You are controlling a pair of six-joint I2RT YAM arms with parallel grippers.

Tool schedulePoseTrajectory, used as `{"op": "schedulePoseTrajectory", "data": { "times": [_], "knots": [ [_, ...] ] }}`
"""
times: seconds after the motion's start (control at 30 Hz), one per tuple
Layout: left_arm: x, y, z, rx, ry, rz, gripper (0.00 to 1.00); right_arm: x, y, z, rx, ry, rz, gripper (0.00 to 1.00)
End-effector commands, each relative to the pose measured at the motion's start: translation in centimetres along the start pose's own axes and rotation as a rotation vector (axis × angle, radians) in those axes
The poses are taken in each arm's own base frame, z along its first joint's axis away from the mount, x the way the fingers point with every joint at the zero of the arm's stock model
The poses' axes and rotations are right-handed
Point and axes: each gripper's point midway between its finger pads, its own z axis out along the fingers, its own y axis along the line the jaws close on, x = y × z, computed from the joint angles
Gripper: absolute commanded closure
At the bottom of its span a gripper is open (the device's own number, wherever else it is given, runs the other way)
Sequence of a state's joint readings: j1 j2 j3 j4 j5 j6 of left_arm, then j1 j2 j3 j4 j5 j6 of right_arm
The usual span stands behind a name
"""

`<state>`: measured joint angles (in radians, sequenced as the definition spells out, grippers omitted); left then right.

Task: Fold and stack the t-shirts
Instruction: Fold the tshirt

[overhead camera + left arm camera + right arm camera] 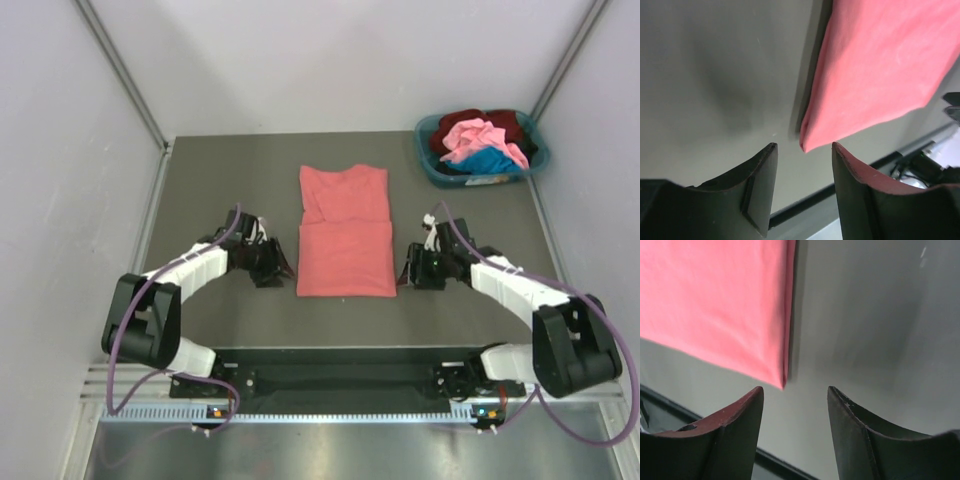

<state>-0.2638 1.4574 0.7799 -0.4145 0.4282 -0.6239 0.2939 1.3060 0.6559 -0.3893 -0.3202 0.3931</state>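
Observation:
A salmon-red t-shirt (345,232) lies flat mid-table, folded into a long strip, its near part doubled over. My left gripper (275,268) is open and empty just left of the shirt's near left corner; the wrist view shows that corner (807,142) between my spread fingers (762,175). My right gripper (412,270) is open and empty just right of the near right corner, which shows in the right wrist view (782,382) just ahead of the left finger. Pink (475,135), dark maroon (500,122) and bright blue (485,160) t-shirts lie heaped in the basket.
A teal plastic basket (432,172) stands at the table's far right corner. Grey walls enclose the table on three sides. A black rail (340,372) runs along the near edge between the arm bases.

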Motion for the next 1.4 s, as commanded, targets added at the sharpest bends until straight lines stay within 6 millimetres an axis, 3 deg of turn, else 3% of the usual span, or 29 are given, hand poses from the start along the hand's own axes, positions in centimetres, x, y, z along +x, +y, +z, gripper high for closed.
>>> {"op": "schedulePoseTrajectory", "data": {
  "times": [0.0,0.17,0.4,0.67,0.97,1.03,1.13,1.17,1.2,1.23,1.27,1.37],
  "knots": [
    [0.0,-3.3,-0.6,0.182,-0.028,0.000,0.47,1.1,1.2,-0.5,-0.071,-0.021,0.028,0.45],
    [1.1,-2.4,-0.3,0.164,-0.026,-0.018,0.46,3.1,0.8,0.4,-0.087,-0.006,0.058,0.45],
    [3.7,-0.1,2.0,0.104,0.029,-0.049,0.46,3.9,1.2,2.2,-0.109,0.020,0.058,0.48],
    [4.2,0.9,2.7,0.070,0.047,-0.068,0.51,4.3,0.8,2.7,-0.064,0.020,0.049,0.58],
    [5.1,2.0,3.7,0.034,0.078,-0.082,0.53,5.0,1.1,3.5,-0.028,0.047,0.007,0.59],
    [4.9,2.0,3.8,0.031,0.073,-0.080,0.57,5.1,0.8,3.5,0.002,0.042,0.005,0.62],
    [4.9,2.1,3.8,0.023,0.075,-0.076,0.72,5.3,0.3,3.2,0.036,0.039,0.004,0.71],
    [4.9,2.2,3.8,0.018,0.076,-0.074,0.84,5.2,0.1,3.1,0.050,0.030,0.000,0.75],
    [4.9,2.2,3.8,0.013,0.079,-0.075,0.90,5.0,0.2,2.9,0.053,0.019,-0.004,0.88],
    [4.9,2.2,3.7,0.013,0.081,-0.074,0.97,5.1,-0.1,2.8,0.065,0.018,-0.006,0.94],
    [4.8,2.0,3.6,0.018,0.081,-0.072,1.00,5.2,-0.1,2.6,0.068,0.017,-0.008,1.00],
    [4.5,1.2,2.9,0.029,0.075,-0.065,1.00,5.2,-0.3,1.9,0.095,0.006,-0.020,1.00]
  ]
}}
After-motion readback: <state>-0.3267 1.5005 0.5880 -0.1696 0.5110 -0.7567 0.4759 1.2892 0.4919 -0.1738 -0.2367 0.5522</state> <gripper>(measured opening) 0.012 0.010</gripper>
